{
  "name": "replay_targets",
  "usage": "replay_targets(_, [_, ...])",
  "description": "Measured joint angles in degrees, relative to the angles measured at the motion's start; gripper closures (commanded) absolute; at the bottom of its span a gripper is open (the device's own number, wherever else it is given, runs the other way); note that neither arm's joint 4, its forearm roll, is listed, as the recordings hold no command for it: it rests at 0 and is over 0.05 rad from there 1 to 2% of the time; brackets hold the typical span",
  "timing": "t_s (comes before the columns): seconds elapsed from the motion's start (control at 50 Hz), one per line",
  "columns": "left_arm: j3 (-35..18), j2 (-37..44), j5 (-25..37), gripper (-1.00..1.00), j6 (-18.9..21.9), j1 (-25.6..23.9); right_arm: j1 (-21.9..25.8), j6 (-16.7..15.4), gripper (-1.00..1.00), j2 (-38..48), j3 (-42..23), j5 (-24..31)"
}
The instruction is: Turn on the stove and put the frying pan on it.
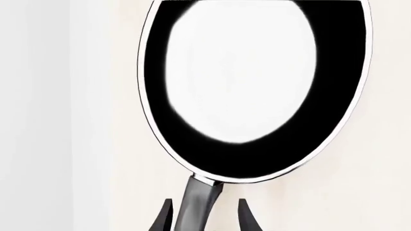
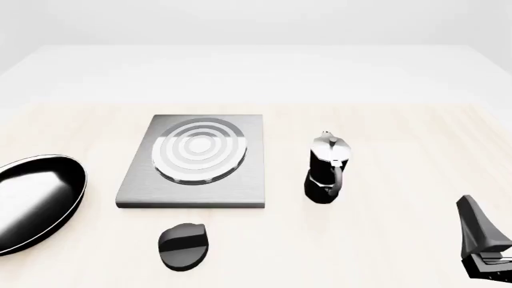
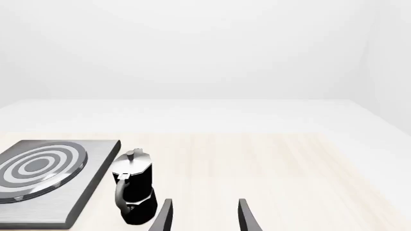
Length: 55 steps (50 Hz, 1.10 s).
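Observation:
The frying pan (image 1: 257,91) is round, glossy black with a thin silver rim. It also shows at the left edge of the front view (image 2: 32,201), beside the stove. Its black handle (image 1: 196,199) runs between the two fingers of my left gripper (image 1: 205,202), which is open around it. The left gripper does not show in the front view. The stove (image 2: 200,180) is a grey metal slab with silver burner rings (image 2: 198,150). It also shows in the right wrist view (image 3: 57,192). The black oval knob (image 2: 184,245) lies in front of the stove. My right gripper (image 3: 204,204) is open and empty at the front right (image 2: 482,243).
A black-and-silver moka pot (image 2: 328,168) stands upright just right of the stove, between it and my right gripper. It also shows in the right wrist view (image 3: 133,190). The light wooden table (image 2: 384,120) extends back to a white surface.

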Motion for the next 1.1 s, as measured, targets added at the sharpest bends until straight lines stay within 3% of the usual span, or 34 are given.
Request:
replay_targets(0.64, [2.11,11.77,-13.28,-1.00,6.36,5.43,0.00,0.00,-1.00,0.00,0.00,0.00])
replay_targets(0.82, [3.16,12.64,-15.08,-1.00,1.04,5.75,0.00,0.00,-1.00,0.00,0.00,0.00])
replay_targets(0.84, [3.26,12.67,-15.25,1.00,0.67,5.78,0.00,0.00,-1.00,0.00,0.00,0.00])
replay_targets(1.1, [4.01,13.52,-17.35,1.00,1.36,5.99,0.00,0.00,-1.00,0.00,0.00,0.00])
